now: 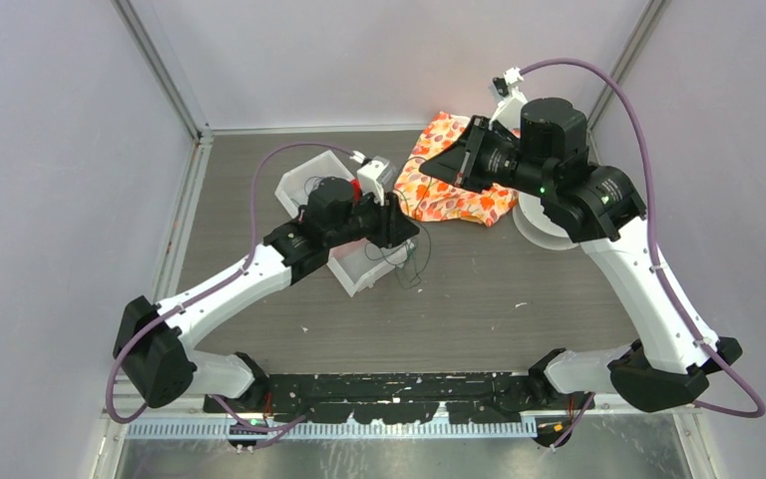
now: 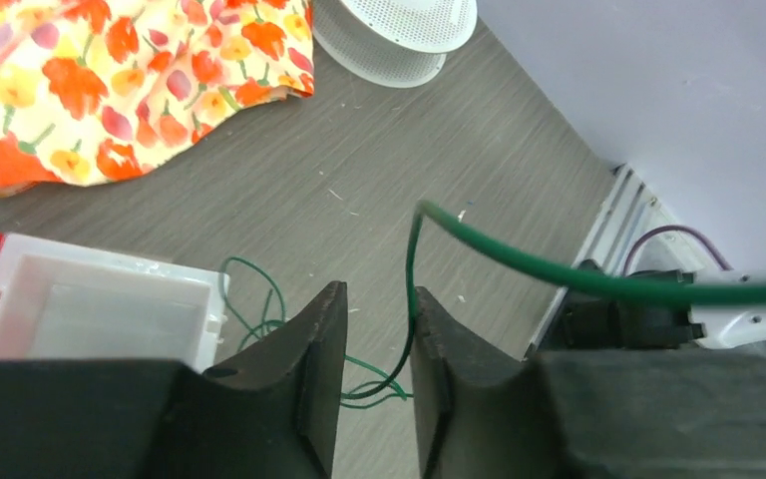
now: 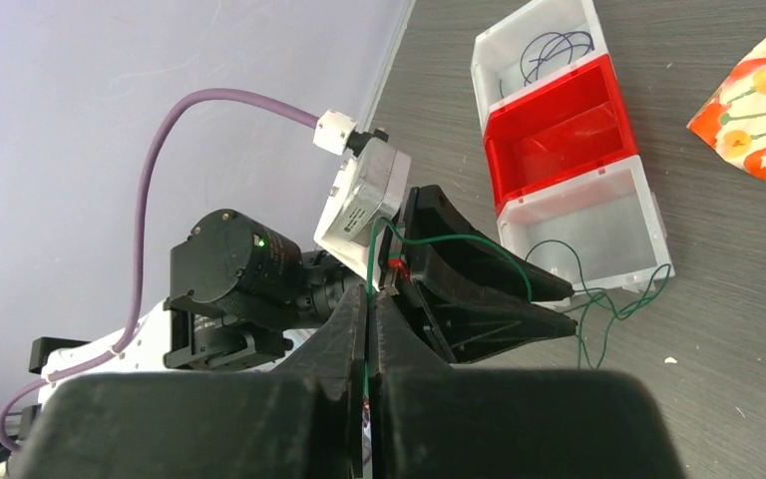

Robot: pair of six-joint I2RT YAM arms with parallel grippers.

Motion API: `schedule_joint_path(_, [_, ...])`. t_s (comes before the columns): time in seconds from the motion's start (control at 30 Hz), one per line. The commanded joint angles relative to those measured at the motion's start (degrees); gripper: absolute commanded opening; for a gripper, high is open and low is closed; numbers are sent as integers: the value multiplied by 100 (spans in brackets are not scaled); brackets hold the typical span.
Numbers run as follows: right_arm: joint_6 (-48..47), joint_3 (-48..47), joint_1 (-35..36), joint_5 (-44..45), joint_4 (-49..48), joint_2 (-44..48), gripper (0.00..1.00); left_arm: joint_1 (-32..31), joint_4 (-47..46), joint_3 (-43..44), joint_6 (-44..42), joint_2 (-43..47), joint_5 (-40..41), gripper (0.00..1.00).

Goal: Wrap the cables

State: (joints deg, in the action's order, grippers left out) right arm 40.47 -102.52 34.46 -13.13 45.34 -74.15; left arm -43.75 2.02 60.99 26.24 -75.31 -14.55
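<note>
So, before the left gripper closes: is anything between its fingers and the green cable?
Nothing visible does. The green cable runs through the open gap of the left gripper, close against one finger.

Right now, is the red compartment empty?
Empty: the red compartment shows only bare floor; a coiled dark cable lies in the adjoining white compartment.

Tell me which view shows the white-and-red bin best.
Right wrist: the bin shows almost whole, a red compartment between two white ones, a dark cable coiled in the upper white one. From the top, the left arm covers much of it. The left wrist catches only one white compartment and a red sliver.
</note>
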Motion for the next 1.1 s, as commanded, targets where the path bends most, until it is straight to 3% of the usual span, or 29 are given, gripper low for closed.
schedule_joint_path(0.0, [-39, -56, 21, 100, 105, 227, 1, -29, -278, 359, -280, 86, 196, 20])
schedule_joint_path(0.1, [-188, -84, 21, 413, 374, 315, 1, -29, 146, 444, -543, 264, 468, 2])
schedule_joint_path(0.43, [-721, 24, -10, 2021, 1205, 503, 1, -11, 1541, 860, -1451, 1481, 1774, 0])
schedule_joint_path(0.5, [-888, 161, -47, 2633, 1272, 530, 12, 12, 1999, 1243, -1529, 1596, 1745, 0])
schedule_joint_path(0.6, [-1036, 649, -87, 3586, 1291, 421, 41, 15, 2599, 2057, -1582, 1564, 1669, 0])
schedule_joint_path(0.7, [-842, 1367, -82, 3111, 893, 267, 73, 15, 2974, 2800, -1441, 1432, 1530, 0])
schedule_joint_path(0.8, [-304, 2322, 14, 2044, -165, 394, 81, 15, 3242, 3284, -1254, 1319, 1521, 0])
schedule_joint_path(0.87, [-80, 2941, 269, 1786, -991, 616, 84, 15, 3333, 3467, -1147, 1283, 1612, 0])
schedule_joint_path(1.07, [-315, 4289, 1373, 2427, -2577, 1118, 89, 15, 3283, 3605, -902, 1280, 1870, 0])
